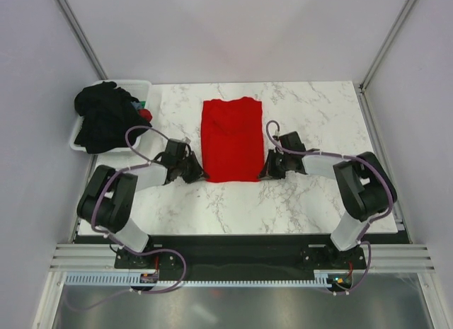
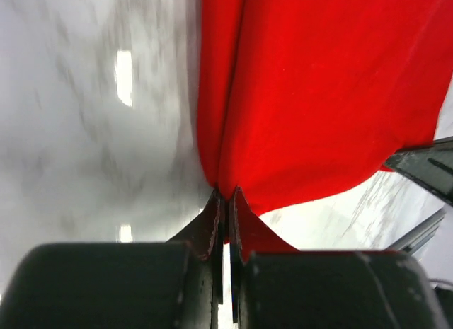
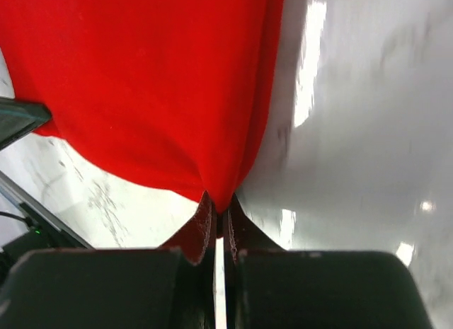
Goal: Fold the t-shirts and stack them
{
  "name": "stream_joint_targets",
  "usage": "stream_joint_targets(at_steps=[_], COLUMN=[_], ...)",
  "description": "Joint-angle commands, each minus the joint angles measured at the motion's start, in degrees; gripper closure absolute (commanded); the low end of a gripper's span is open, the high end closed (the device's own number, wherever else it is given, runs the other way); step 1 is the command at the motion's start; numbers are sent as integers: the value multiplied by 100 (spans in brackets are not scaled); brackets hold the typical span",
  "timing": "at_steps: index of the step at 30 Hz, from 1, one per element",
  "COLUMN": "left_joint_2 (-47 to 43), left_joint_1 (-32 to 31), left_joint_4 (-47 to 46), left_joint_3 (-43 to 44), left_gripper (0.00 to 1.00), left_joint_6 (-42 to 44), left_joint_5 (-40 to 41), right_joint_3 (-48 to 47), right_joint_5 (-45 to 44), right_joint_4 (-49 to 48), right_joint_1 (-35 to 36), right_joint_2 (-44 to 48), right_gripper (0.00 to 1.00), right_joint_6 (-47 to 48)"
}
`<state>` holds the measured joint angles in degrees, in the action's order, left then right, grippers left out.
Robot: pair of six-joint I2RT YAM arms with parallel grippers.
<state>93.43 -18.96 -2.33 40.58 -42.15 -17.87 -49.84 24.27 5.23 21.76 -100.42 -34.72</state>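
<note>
Both grippers nipped onto red t-shirt's [image 1: 232, 138] near corners.
L to R: black t-shirts [image 1: 102, 120] heaped in white tub [image 1: 138, 83], well left of red t-shirt; left gripper [image 1: 200, 175] closed tight on its near-left corner; shirt flat on table [image 1: 311, 117], long axis running away from arms; right gripper [image 1: 263, 173] clamped on near-right corner. Cloth lies straight ahead of both jaws, arms equally near. Prob. set for a pull toward the arms.

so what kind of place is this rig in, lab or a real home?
Most likely a lab test cell, not a home: plain pale panel walls on metal frame posts, a marble-patterned tabletop with two white-and-black robot arms bolted at its near edge, and one bright red fabric t-shirt laid out.
</note>
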Motion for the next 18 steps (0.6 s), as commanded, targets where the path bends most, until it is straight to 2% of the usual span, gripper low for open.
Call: stream_joint_targets(at_steps=[1, 3, 4, 6, 7, 12, 15, 18], left_joint_2=[-962, -1553, -2191, -2818, -3456, -4902, -5615, -5924], left_joint_1=[-344, -538, -599, -819, -915, -1487, -1637, -1646], left_joint_4=[908, 1540, 2038, 2481, 2648, 3982, 4502, 4793], left_joint_3=[-506, -691, -770, -823, -849, -885, -806, -464], left_gripper=[98, 98, 98, 98, 98, 98, 98, 98], left_joint_6=[-13, -30, -117, -240, -302, -926, -1216, -1313], left_joint_5=[415, 608, 661, 723, 741, 881, 829, 925], right_joint_3=[518, 940, 1185, 1380, 1468, 1803, 1663, 1119], right_joint_5=[-440, -467, -511, -668, -800, -1047, -1152, -1398], right_joint_4=[706, 856, 943, 1319, 1461, 2453, 2964, 3448], right_joint_1=[345, 452, 574, 715, 846, 1190, 1375, 1401], right_joint_2=[959, 1679, 1936, 2481, 3032, 4905, 5557, 5613], right_gripper=[100, 100, 100, 100, 100, 100, 100, 100], right_joint_6=[-104, -350, -586, -825, -1035, -1677, -1924, -1767])
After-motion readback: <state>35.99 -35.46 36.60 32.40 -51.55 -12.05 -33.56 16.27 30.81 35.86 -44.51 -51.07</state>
